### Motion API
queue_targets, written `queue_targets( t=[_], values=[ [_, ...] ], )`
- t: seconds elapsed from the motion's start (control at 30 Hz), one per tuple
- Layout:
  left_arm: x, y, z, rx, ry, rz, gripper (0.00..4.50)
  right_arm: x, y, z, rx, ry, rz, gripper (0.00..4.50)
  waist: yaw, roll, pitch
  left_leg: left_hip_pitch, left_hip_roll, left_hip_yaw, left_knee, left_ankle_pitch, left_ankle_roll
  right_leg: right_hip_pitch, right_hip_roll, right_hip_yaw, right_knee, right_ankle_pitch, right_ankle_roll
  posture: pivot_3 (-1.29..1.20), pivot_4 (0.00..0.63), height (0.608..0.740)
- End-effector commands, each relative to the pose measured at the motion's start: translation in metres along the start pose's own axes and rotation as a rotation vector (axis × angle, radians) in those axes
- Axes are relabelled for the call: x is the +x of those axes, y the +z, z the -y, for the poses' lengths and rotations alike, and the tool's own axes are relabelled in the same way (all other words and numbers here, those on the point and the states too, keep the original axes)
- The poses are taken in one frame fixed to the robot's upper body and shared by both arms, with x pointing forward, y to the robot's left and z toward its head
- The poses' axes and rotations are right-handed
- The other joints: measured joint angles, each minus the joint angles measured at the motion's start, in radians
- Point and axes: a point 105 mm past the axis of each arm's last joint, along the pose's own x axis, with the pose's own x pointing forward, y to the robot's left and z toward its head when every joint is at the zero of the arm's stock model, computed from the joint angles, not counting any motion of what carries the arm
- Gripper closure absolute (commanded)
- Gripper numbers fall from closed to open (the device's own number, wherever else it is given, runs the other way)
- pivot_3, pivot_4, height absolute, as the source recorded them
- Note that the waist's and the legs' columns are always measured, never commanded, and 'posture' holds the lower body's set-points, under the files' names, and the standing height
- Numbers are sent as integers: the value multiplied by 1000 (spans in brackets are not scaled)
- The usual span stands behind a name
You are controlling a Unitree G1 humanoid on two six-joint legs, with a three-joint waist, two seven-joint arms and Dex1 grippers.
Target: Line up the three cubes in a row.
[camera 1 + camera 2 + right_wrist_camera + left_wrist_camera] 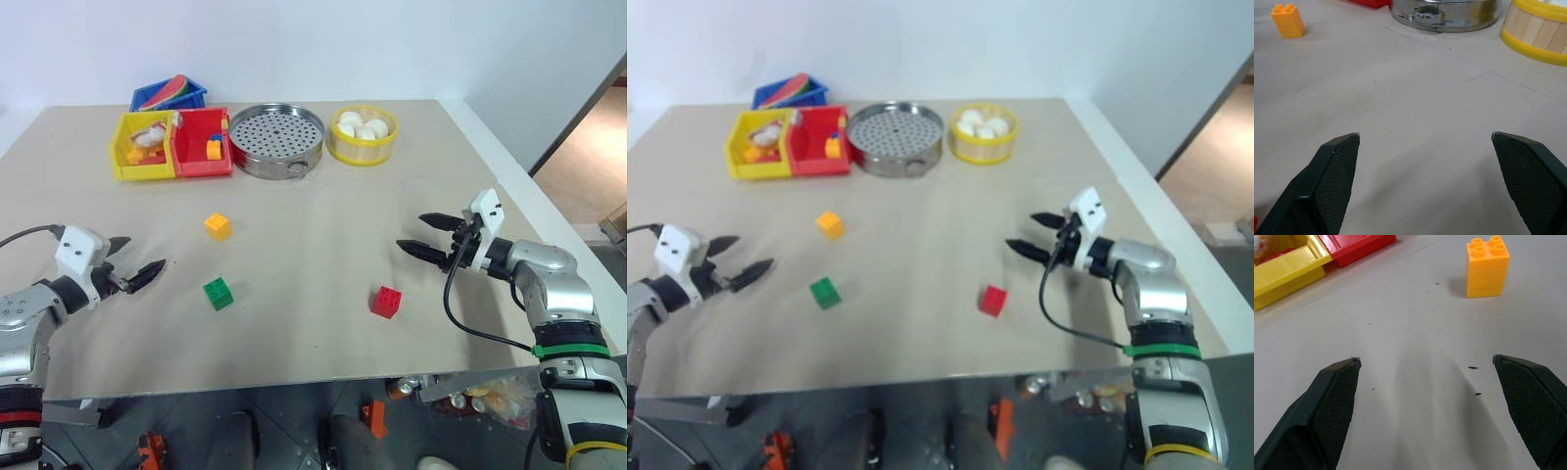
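Left wrist view catches the yellow-orange cube's [1488,267] four studs.

Glossy studded plastic on the yellow-orange cube [1488,268], matt smooth beige on the counter [313,294]. Shiny perforated metal steamer tray [276,139]; beside it, a pale wood-slat tub [1540,30] with yellow plastic rims.
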Motion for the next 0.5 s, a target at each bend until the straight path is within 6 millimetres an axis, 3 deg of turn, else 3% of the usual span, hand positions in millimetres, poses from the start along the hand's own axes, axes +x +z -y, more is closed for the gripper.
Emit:
queue_targets(
  t=[0.03, 0.43, 0.5],
  values=[
    [-1, 15, -9, 68, 10, 35, 22, 1, 14, 5, -69, 7, 11, 0, 0, 0, 0, 0, 0, 0, 0, 0, 0, 0, 0, 0, 0, 0, 0, 0, 150, 740],
    [3, 17, -5, 56, -36, 53, 22, 6, 17, 0, -74, 30, -7, 0, 0, 0, 0, 2, 1, 4, 1, 0, 0, -1, 0, 5, 0, 3, 1, 0, 150, 740],
    [3, 25, -2, 77, -57, 83, 22, 4, 22, 0, -86, 27, 2, 0, 0, 0, 0, 2, 1, 4, 1, 0, 0, -1, 1, 5, 0, 3, 1, 0, 150, 740]
  ],
)
